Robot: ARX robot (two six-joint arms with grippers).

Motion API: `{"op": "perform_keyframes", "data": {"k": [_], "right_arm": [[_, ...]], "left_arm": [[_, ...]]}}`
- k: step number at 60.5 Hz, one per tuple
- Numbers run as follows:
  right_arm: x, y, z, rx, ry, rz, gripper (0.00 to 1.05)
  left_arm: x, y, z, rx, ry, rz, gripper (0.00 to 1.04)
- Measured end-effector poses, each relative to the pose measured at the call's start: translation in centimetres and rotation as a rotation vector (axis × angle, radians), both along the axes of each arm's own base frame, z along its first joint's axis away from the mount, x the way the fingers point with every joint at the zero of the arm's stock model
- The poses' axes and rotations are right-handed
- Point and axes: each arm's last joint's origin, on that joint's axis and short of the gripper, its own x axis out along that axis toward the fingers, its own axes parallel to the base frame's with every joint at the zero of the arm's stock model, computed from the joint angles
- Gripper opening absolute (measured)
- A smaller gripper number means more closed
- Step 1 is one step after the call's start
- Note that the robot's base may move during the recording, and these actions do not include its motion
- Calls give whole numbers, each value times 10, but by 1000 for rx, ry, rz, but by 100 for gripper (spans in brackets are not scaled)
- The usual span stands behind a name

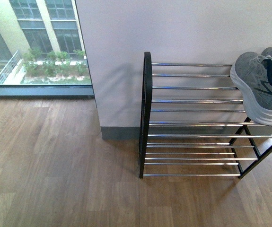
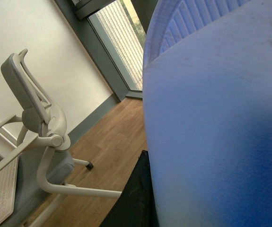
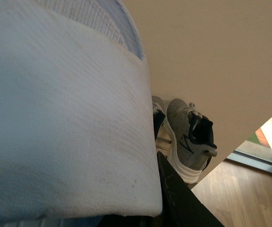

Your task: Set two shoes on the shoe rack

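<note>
From the front, the shoe rack (image 1: 146, 94) stands on the wood floor (image 1: 55, 165) with its back to the white wall (image 1: 173, 28). The two shoes (image 1: 258, 85) sit side by side on the rack's top tier at its right end, toes pointing toward the wall. No arm shows here. In the left wrist view a pale padded surface (image 2: 216, 132) fills most of the frame, with an office chair (image 2: 46, 137) beyond; the left fingers are together. The right wrist view is blocked by a similar pale surface (image 3: 65, 118), with the shoes beyond it; the right fingers are together too.
</note>
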Motion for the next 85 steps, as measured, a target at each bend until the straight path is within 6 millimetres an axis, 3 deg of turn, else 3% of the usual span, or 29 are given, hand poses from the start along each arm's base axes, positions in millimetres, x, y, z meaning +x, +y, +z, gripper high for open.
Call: {"op": "perform_keyframes", "data": {"k": [25, 31, 38, 54, 66, 85], "right_arm": [[0, 0, -1, 14, 6, 9, 1], [3, 8, -5, 196, 76, 218, 1], [17, 22, -6, 264, 161, 259, 1], [103, 63, -11, 363, 268, 236, 1], [163, 73, -47, 363, 372, 118, 1], [224, 71, -101, 344, 472, -66, 1]], "left_arm": [[0, 0, 0, 0, 2, -2, 2], [0, 0, 0, 0, 2, -2, 2], [0, 0, 0, 1, 2, -1, 2], [0, 0, 0, 1, 2, -1, 2], [0, 0, 0, 1, 2, -1, 2], [0, 0, 0, 1, 2, -1, 2]]}}
